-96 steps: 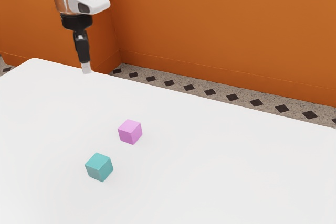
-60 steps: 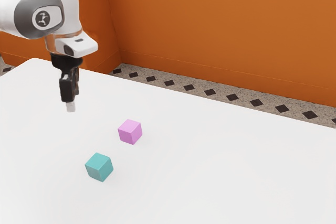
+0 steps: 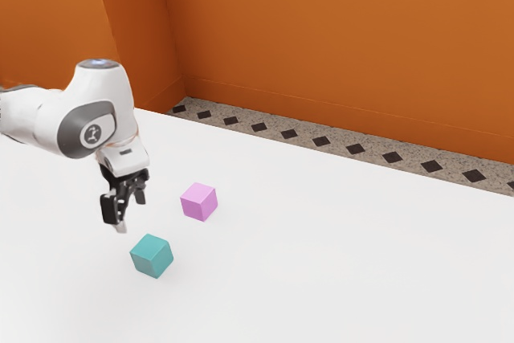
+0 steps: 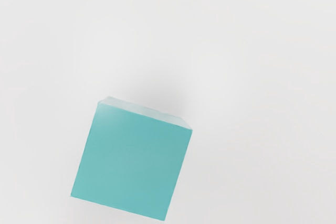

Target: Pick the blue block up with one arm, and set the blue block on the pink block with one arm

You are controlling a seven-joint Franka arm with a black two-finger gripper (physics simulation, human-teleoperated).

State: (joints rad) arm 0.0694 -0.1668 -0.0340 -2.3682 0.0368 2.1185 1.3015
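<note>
Exterior view: my white Franka arm (image 3: 68,118) comes in from the exterior view's left and bends down over the white table (image 3: 337,271). The black two-finger gripper (image 3: 127,211) hangs on it with its fingers pointing down at the tabletop. The fingers stand apart and released, with nothing between them. One light-tipped fingertip (image 3: 120,227) is the lowest part I can see.

The small blue-green cube block (image 3: 152,255) sits flat on the table, just below the gripper and slightly toward the exterior view's right of it. It is near the fingertip but not touching it. The small pink cube block (image 3: 198,201) also rests on the table, beyond the blue-green block and toward the exterior view's right. The two blocks are near each other but apart, and the pink block has nothing on top of it.

An orange wall (image 3: 337,30) stands behind the table, with a strip of speckled floor with dark diamond tiles (image 3: 361,149) at its foot.

Wrist view: the blue-green block (image 4: 131,158) lies on the bare white table (image 4: 252,51) under my hand. I see its top face and a thin strip of one side, with a soft shadow on the table beside it
</note>
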